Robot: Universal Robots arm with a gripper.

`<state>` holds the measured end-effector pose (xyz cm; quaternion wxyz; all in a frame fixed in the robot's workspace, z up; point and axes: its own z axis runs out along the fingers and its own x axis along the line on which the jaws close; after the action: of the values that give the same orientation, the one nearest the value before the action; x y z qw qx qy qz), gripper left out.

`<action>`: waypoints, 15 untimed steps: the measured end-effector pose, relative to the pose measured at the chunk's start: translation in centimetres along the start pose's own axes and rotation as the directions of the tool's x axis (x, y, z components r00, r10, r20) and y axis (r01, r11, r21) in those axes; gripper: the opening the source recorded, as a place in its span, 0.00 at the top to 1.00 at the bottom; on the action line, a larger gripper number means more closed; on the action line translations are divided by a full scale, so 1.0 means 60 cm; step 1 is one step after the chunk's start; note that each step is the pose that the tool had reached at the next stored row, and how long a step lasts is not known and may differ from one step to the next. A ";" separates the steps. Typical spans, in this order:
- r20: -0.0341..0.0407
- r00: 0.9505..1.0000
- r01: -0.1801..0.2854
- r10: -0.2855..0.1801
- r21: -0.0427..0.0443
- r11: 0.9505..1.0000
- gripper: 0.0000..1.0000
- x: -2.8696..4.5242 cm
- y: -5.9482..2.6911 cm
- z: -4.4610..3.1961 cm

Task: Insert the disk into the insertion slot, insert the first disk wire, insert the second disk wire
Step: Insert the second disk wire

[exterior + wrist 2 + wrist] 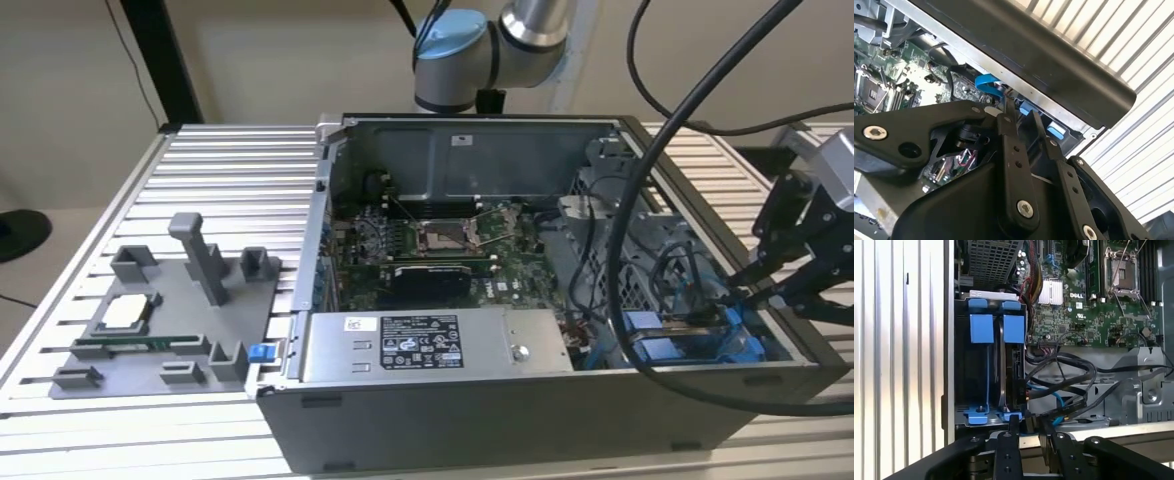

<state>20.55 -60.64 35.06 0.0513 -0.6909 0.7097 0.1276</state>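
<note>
The gripper (1030, 421) reaches over the side wall of the computer case (534, 420) at the exterior view's right. Its two fingers (1014, 427) stand open at a small dark plug (1029, 424) at the end of a blue wire (1056, 397). It is not pinching the plug, though the contact itself is hard to make out. The open fingers are right at the near end of the insertion slot (982, 329), probably because that is where the disk's sockets face. The disk (1015, 367) already sits on edge inside that slot, between the blue rails and beside an empty bay, so the first step looks done. Black cables (1074, 372) loop loosely just beside the slot, between it and the motherboard (1089, 305), close to the plug.
</note>
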 end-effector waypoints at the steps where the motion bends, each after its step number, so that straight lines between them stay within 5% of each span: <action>1: 0.002 1.000 0.002 -0.002 -0.001 1.000 0.00 0.000 0.000 0.001; 6: 0.013 1.000 0.010 -0.010 -0.003 1.000 0.00 0.002 -0.001 0.007; 7: 0.015 1.000 0.010 -0.010 -0.003 1.000 1.00 0.002 -0.001 0.007; 15: 0.041 0.999 0.013 -0.013 -0.003 1.000 1.00 0.002 -0.001 0.007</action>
<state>20.55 -60.64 34.62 0.0654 -0.6929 0.7037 0.1427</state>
